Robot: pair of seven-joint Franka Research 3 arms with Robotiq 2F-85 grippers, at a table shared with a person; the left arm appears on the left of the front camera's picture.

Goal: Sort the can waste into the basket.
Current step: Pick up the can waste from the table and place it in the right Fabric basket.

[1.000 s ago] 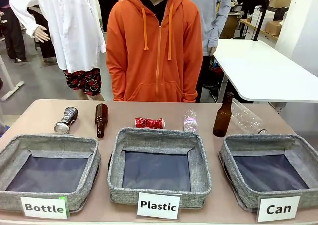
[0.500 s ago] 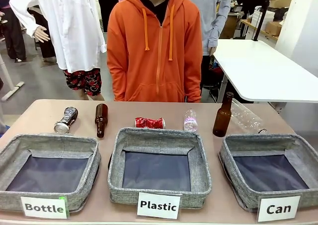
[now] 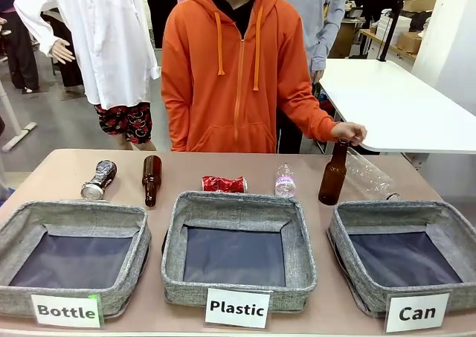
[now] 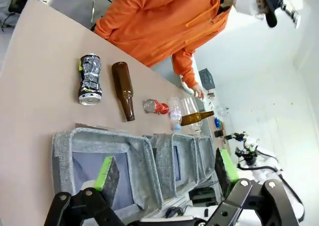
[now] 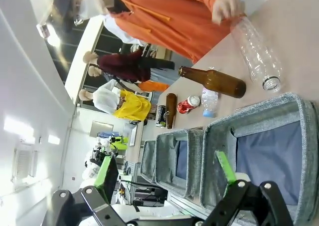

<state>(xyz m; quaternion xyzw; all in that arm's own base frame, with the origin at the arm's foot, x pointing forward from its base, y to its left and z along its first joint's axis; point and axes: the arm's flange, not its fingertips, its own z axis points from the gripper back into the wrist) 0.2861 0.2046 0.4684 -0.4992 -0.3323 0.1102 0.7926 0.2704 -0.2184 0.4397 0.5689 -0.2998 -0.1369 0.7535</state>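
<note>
1. Both claws hang back from the action. In its own wrist view the left gripper (image 4: 166, 169) has its green pads spread wide, with nothing between them.
2. Same on the other side: the right gripper (image 5: 166, 169) is splayed fully apart and grips nothing.
3. The crushed shiny red metal can (image 3: 224, 184) lies on its side on the tan table (image 3: 67, 162), just behind the far rim of the middle grey basket labelled "Plastic" (image 3: 238, 201).
4. Out at the robot's left, the black metal can with a silver top (image 3: 99, 179) lies tipped over behind the grey basket labelled "Bottle" (image 3: 74, 213), silver end towards the near side.
5. The grey woven-fabric basket labelled "Can" (image 3: 394, 213) sits at the robot's right end of the near row, dark lining bare, well apart from both cans.
6. Across the table, the person in an orange hoodie (image 3: 234, 69) reaches over, a hand (image 3: 349, 132) closed on the large clear plastic bottle beside the upright brown glass bottle (image 3: 332, 175).
7. The large clear plastic bottle (image 3: 368, 175) lies just beside the upright brown one, and a small clear plastic bottle (image 3: 285, 181) lies between it and the red can.
8. A second brown glass bottle (image 3: 152, 179) lies flat near the black can.
</note>
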